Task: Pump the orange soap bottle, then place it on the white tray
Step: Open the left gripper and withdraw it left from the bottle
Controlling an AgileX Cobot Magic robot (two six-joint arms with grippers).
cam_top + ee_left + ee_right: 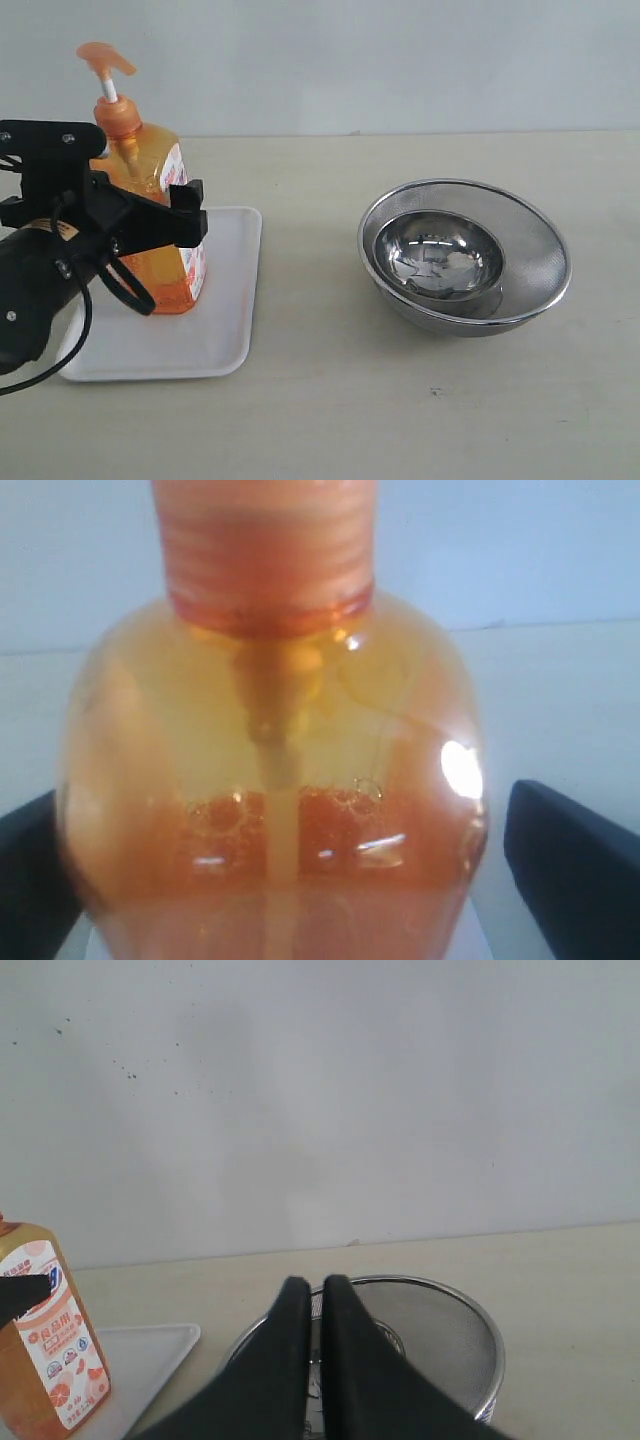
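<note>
Now, left gripper (148,185): jaws wide apart either side of the orange soap bottle (165,270), one clearly off it
right gripper (318,1310): jaws closed together, above the steel bowls (540,230)
orange soap bottle: upright on the white tray (225,330)

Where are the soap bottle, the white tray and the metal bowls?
orange soap bottle (168,282): exterior view, lower body.
white tray (225,325): exterior view, bare right part.
steel bowls (530,250): exterior view, outer bowl's wall.

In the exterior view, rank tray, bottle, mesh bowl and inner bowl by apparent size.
1. Tray and mesh bowl: they look about alike, so unranked.
2. Bottle, partly hidden by the arm.
3. Inner bowl.
</note>
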